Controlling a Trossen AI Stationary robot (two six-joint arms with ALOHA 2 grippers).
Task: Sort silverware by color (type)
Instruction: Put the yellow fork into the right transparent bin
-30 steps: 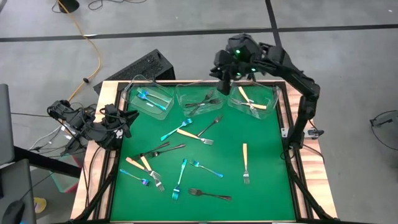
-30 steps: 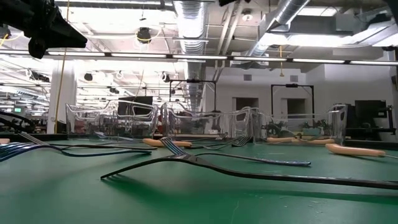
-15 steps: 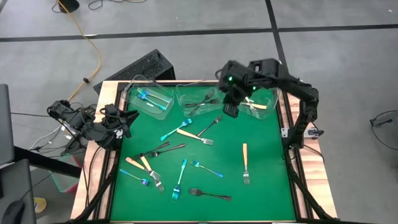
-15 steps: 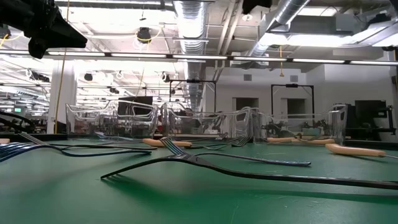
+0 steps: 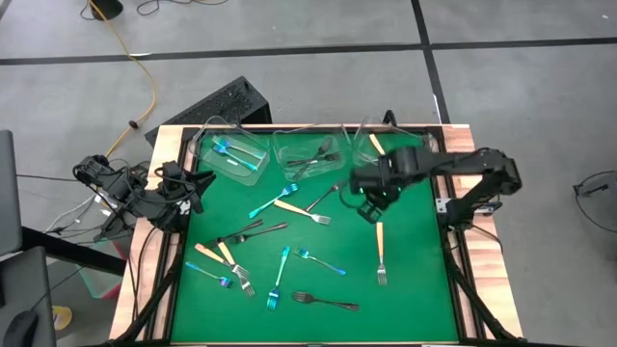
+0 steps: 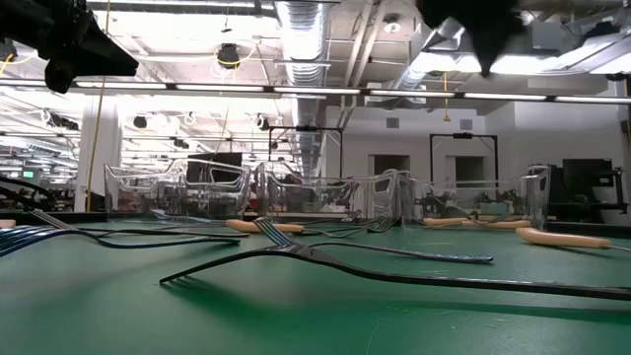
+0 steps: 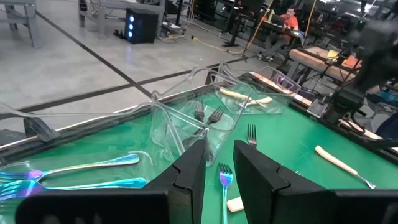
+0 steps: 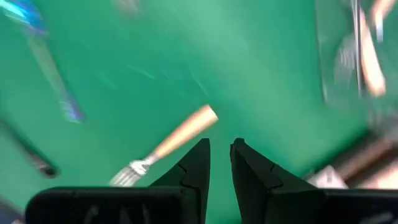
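Forks lie scattered over the green mat (image 5: 415,289), and we take that mat as our landmark. Along its near edge we see a dark fork (image 5: 325,302), with a blue-teal fork (image 5: 279,278) and a second blue-teal one (image 5: 320,260) just beyond it. At the near left of the mat sit two cream-handled forks (image 5: 228,262) close together, beside a small blue fork (image 5: 210,274). On the right half of the mat lies a cream-handled fork (image 5: 380,252), handle pointing to the far side.

Above the far end of that handle hangs the right gripper (image 5: 371,208), over the mat's right centre. In its own wrist view the fingers (image 8: 193,168) stand a narrow gap apart with nothing between them, and the cream handle shows just ahead of the tips.

Around the mat's middle we find two dark forks (image 5: 253,231), a blue-teal fork (image 5: 273,201), another cream-handled fork (image 5: 301,210) and a dark fork (image 5: 326,196).

The left gripper (image 5: 198,183) waits at the mat's left edge; its fingers (image 7: 189,177) are slightly parted and empty.

Along the far edge of the mat stand three clear tubs: the left tub (image 5: 204,154) holds blue-teal forks, the middle tub (image 5: 285,159) dark ones, and the right tub (image 5: 362,130) seemingly cream-handled ones, though the arm covers much of it.
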